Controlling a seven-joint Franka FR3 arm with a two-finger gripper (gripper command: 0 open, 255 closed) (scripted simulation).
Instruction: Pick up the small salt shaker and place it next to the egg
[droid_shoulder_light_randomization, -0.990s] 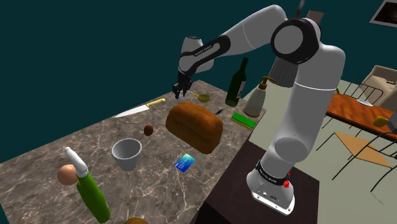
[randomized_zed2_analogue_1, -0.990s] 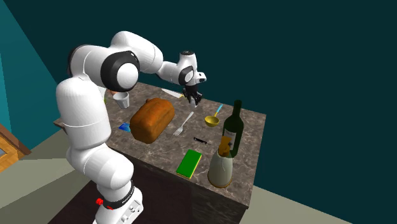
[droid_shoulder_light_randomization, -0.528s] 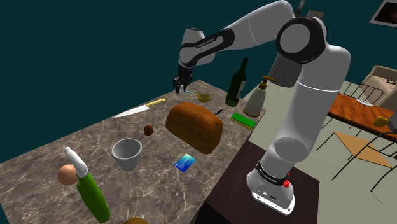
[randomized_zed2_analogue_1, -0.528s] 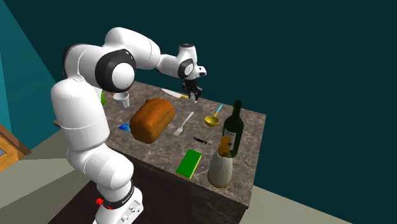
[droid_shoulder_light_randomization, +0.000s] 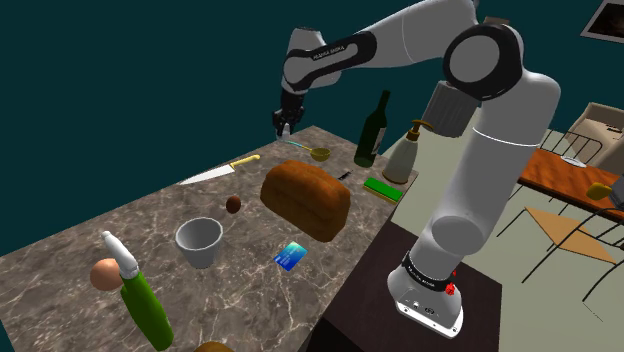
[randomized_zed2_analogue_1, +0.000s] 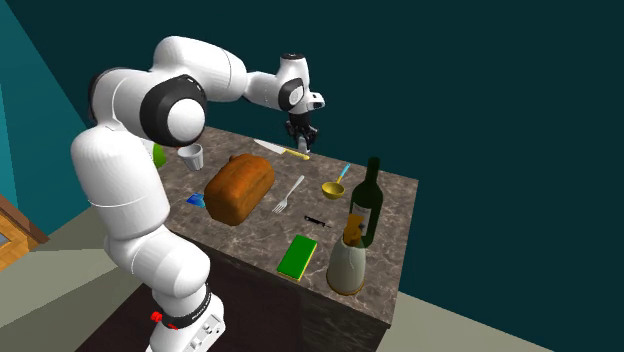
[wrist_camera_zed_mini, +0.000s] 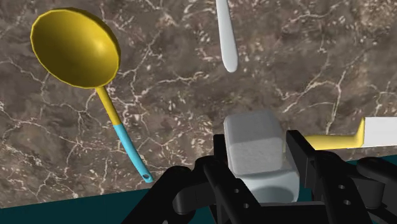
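Jaws are seen pinching the small pale grey, square-topped salt shaker (wrist_camera_zed_mini: 254, 147) between two black fingers (wrist_camera_zed_mini: 304, 159). The shaker is held in the air over the far edge of the dark marbled stone table (droid_shoulder_light_randomization: 250, 290), at the upper middle of the shoulder view. Beneath it, a yellow ladle with a blue-tipped handle (wrist_camera_zed_mini: 76, 48) and a yellow-handled knife (wrist_camera_zed_mini: 375, 132) are laid. A small brown egg (droid_shoulder_light_randomization: 233, 204), left of centre in the shoulder view, is taken as the goal. A brown bread loaf (droid_shoulder_light_randomization: 306, 198) is set near it and a grey cup (droid_shoulder_light_randomization: 200, 241) is placed below it. The shaker could be dropped if the pinch is loosened during the carry. The egg could be knocked and sent rolling if the shaker is lowered too close. The loaf could be brushed if a low path is taken.
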